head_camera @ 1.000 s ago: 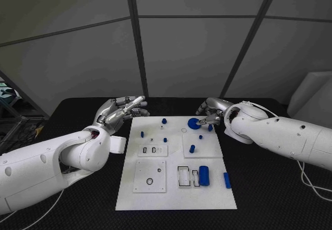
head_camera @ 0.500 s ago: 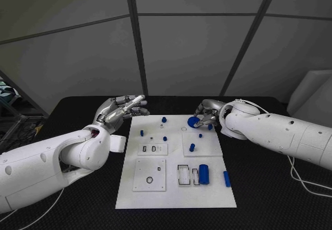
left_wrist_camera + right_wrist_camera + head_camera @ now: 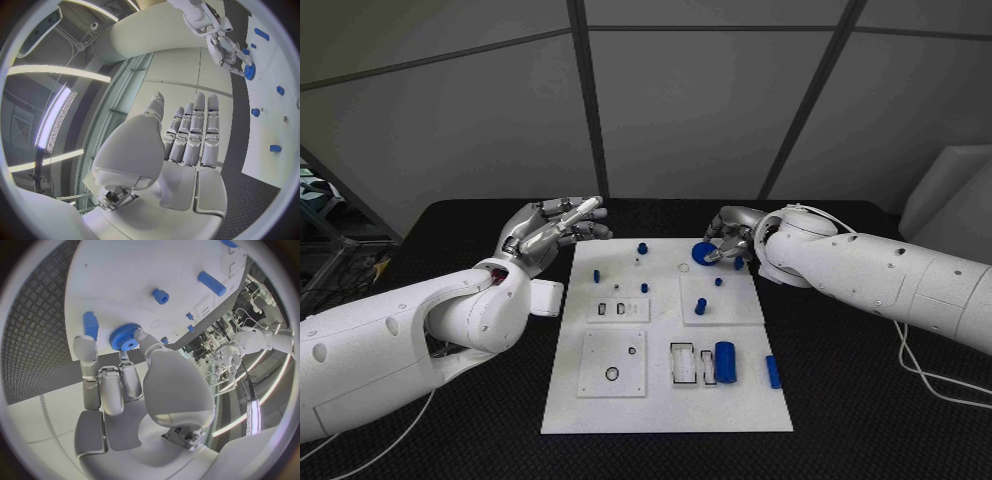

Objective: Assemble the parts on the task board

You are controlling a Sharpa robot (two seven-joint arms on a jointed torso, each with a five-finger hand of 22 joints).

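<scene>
The white task board [image 3: 668, 400] lies in the middle of the black table. My right hand [image 3: 730, 240] hovers over the board's far right corner and pinches a blue gear [image 3: 704, 254] between thumb and fingers. In the right wrist view the gear [image 3: 124, 338] sits at the fingertips [image 3: 141, 336], resting on the board [image 3: 125, 270]. My left hand [image 3: 557, 228] is raised beside the board's far left corner, fingers stretched out and holding nothing. The left wrist view shows this left hand [image 3: 187, 135] and, beyond it, the right hand with the gear [image 3: 250, 71].
Small blue pegs [image 3: 643, 248] [image 3: 596, 276] [image 3: 702, 307] stand on the board's far half. A blue cylinder [image 3: 726, 362] and a blue bar [image 3: 773, 372] lie near its right front, next to slotted white blocks [image 3: 684, 366]. A small ring mark [image 3: 684, 270] lies by the gear.
The right arm has shifted a little to the left and the gear has stayed in place. The left hand has hardly moved.
</scene>
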